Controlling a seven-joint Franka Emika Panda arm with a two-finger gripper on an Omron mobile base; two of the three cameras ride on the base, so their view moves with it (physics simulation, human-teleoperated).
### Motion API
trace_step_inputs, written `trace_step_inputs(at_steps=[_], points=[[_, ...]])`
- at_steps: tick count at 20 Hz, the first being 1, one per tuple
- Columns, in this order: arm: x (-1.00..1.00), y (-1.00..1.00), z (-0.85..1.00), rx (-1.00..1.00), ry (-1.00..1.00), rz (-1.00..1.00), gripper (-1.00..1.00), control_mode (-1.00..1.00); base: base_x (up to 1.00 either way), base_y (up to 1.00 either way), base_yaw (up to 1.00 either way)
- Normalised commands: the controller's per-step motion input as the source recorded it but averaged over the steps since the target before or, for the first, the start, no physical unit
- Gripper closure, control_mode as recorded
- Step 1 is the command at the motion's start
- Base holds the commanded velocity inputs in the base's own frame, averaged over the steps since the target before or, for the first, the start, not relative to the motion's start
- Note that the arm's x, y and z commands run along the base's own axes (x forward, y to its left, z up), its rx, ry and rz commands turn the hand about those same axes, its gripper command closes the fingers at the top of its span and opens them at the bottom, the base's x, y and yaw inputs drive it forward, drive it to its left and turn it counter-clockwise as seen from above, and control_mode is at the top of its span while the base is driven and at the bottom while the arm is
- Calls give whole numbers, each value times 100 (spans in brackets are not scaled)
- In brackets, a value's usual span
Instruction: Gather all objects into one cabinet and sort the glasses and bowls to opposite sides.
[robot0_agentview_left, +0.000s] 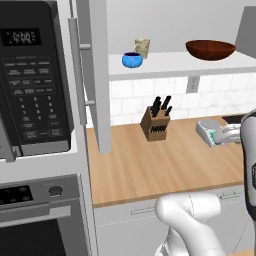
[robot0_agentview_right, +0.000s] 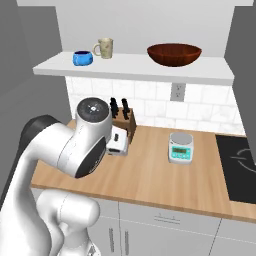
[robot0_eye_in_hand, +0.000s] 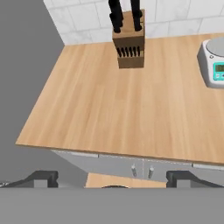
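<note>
The cabinet stands open, and its white shelf (robot0_agentview_left: 175, 64) (robot0_agentview_right: 135, 68) carries three vessels. At the left end sits the small blue bowl (robot0_agentview_left: 132, 60) (robot0_agentview_right: 82, 58), with the tan cup (robot0_agentview_left: 142, 48) (robot0_agentview_right: 105, 48) just behind and to its right. The wide dark brown bowl (robot0_agentview_left: 210, 50) (robot0_agentview_right: 174, 54) rests apart from them toward the right end. The red mug is out of view. My gripper (robot0_eye_in_hand: 113, 179) hangs open and empty above the counter's front edge, well below the shelf, its fingertips (robot0_eye_in_hand: 43, 178) spread wide.
A knife block (robot0_agentview_left: 156, 125) (robot0_agentview_right: 125, 120) (robot0_eye_in_hand: 128, 41) and a kitchen scale (robot0_agentview_left: 210, 132) (robot0_agentview_right: 180, 147) (robot0_eye_in_hand: 214, 63) stand on the wooden counter (robot0_eye_in_hand: 113, 109). An open cabinet door (robot0_agentview_left: 97, 75) juts out beside the microwave (robot0_agentview_left: 32, 80). A cooktop (robot0_agentview_right: 240, 160) lies at the right.
</note>
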Motion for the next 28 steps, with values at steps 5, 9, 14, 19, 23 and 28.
trace_step_inputs(at_steps=[5,9,14,19,23,28], points=[[-2,0,0,-1,0,0,-100,-100,0,0,0],[0,0,0,0,0,0,-100,-100,0,0,0],[0,0,-1,0,0,0,-100,-100,0,0,0],[0,0,0,0,0,0,-100,-100,0,0,0],[0,0,0,0,0,0,-100,100,0,0,0],[0,0,0,0,0,0,-100,100,-90,-54,3]])
